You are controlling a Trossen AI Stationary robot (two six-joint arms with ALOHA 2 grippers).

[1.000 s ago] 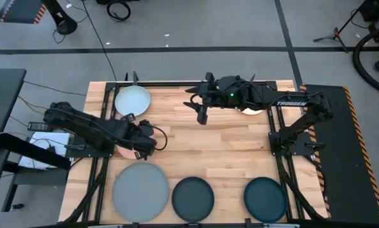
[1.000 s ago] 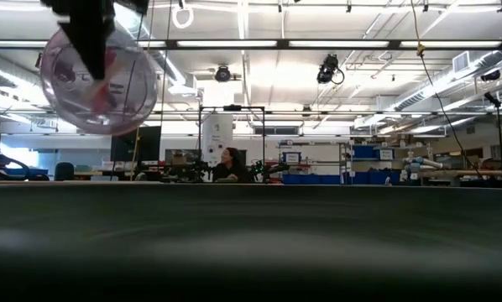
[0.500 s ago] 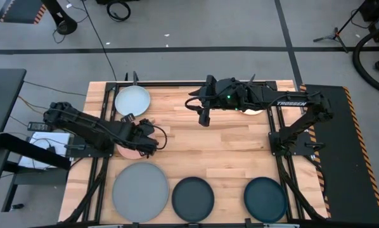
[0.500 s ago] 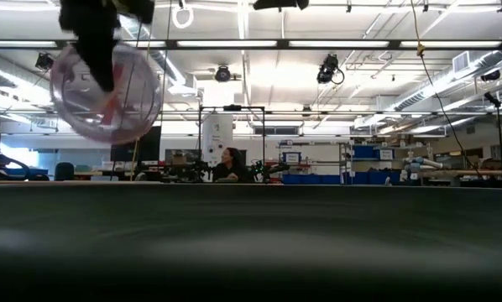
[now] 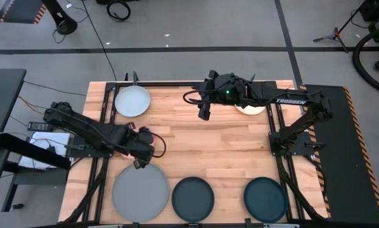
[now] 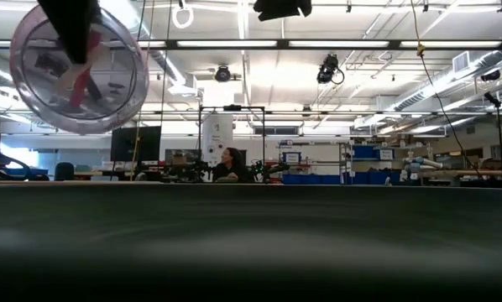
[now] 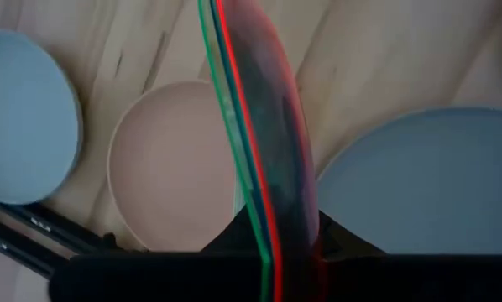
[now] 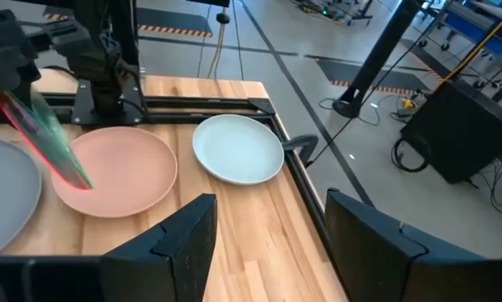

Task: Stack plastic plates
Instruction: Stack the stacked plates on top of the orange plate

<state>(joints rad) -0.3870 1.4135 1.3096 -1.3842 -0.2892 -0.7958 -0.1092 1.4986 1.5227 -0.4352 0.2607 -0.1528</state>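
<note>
My left gripper point(image 5: 139, 151) is shut on thin small plates point(image 7: 264, 151) standing on edge, red and green rims showing; they hang over the salmon pink plate point(image 7: 167, 168), between the pale blue-grey plate point(image 5: 132, 100) and the large grey plate point(image 5: 140, 192). The low view shows them as a round disc point(image 6: 79, 71). Two dark teal plates point(image 5: 192, 198) point(image 5: 264, 198) lie flat by the near edge. My right gripper point(image 5: 204, 113) hovers open above the far middle of the table, near the cream plate point(image 5: 251, 108). My left gripper pinches the small plates by their rim point(image 7: 272, 239) between its two fingers, coming from above. The plates stand on edge, lifted clear above the salmon pink plate point(image 8: 117, 168) and tilted point(image 8: 41, 126). How many plates are in the pinch I cannot tell.
Bare wood lies in the middle of the table point(image 5: 221, 152) between the arms. Black frame rails point(image 5: 275, 136) run along the table's sides. A dark plate rim point(image 6: 251, 243) fills the lower half of the low view. A person sits far off in the room point(image 6: 228, 164).
My left gripper has carried the on-edge plates a little toward the near edge, so the salmon pink plate is now covered in the high view and the disc shows larger in the low view. My right gripper has drawn back slightly toward the far edge.
</note>
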